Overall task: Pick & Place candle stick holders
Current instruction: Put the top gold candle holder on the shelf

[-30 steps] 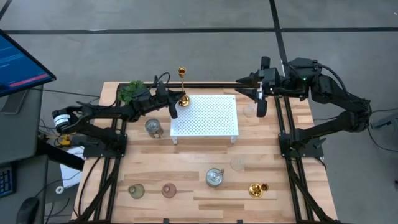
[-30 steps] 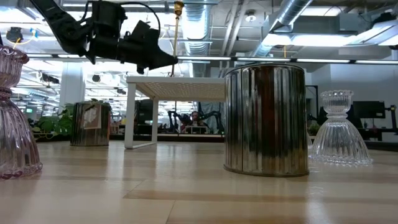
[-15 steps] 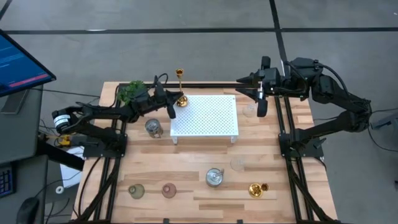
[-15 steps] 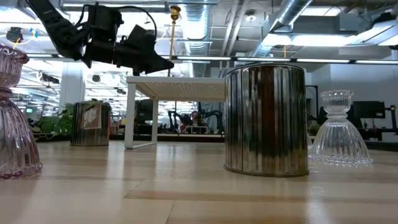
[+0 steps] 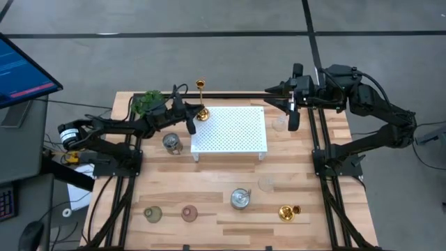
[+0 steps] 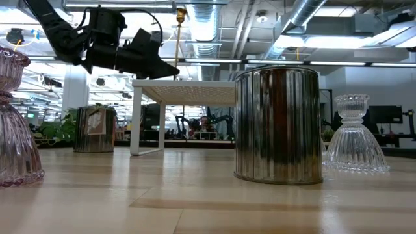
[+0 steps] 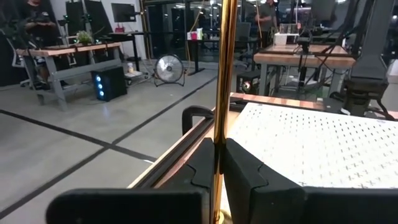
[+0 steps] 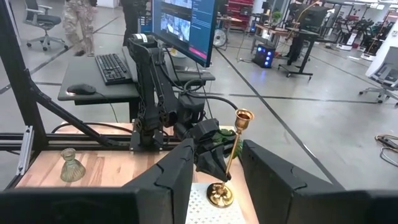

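Change since earlier: the left gripper [image 5: 193,116] had carried the tall gold holder [image 5: 201,102] lower and farther over the stand's far-left corner; all else kept its place.
Near row: greenish holder [image 5: 152,213], pinkish holder [image 5: 189,213], silvery cup [image 5: 240,199], clear glass holder [image 5: 265,184] and squat gold holder [image 5: 286,212] stood along the table's [image 5: 209,174] near edge, apparently awaiting pickup.
Mid table: second silvery cup [image 5: 171,143] stood just left of the white stand [image 5: 230,130].
Left gripper: fingers [image 7: 245,174] closed on the slender stem, low down, likely to keep it upright for setting down.
Far right: right gripper [image 5: 291,110], jaws parted and empty, waited above another clear glass holder [image 5: 279,123].
Far left: leafy plant [image 5: 145,102].
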Robot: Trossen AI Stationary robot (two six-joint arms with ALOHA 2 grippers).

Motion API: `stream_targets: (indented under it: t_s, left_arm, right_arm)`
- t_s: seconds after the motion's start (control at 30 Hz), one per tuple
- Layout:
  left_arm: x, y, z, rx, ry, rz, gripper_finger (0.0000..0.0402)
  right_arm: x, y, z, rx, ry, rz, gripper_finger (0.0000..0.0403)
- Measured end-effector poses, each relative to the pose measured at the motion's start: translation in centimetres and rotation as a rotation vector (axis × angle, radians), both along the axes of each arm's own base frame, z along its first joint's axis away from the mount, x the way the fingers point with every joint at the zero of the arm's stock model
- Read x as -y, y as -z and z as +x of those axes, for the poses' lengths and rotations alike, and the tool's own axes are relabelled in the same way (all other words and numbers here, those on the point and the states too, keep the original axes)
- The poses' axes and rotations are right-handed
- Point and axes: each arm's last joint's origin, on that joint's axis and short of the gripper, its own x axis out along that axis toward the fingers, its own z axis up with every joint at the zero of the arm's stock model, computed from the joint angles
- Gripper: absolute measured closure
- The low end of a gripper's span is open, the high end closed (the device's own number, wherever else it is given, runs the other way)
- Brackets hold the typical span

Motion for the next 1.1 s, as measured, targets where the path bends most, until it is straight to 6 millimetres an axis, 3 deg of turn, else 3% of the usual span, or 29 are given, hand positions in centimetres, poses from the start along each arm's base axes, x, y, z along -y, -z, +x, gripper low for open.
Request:
stream_targets:
  t_s: [0.4, 1.1]
  left_arm:
    - [-0.76, -0.09, -0.68, 0.013, -0.043, 0.015, 0.0387]
    - [-0.66, -0.04, -0.58, 0.036, 0.027, -0.038, 0.0386]
  right_arm:
    - [0.0, 0.0, 0.0, -0.001, 0.0, -0.003, 0.0274]
    - [0.0, 0.0, 0.0, -0.003, -0.003, -0.018, 0.0276]
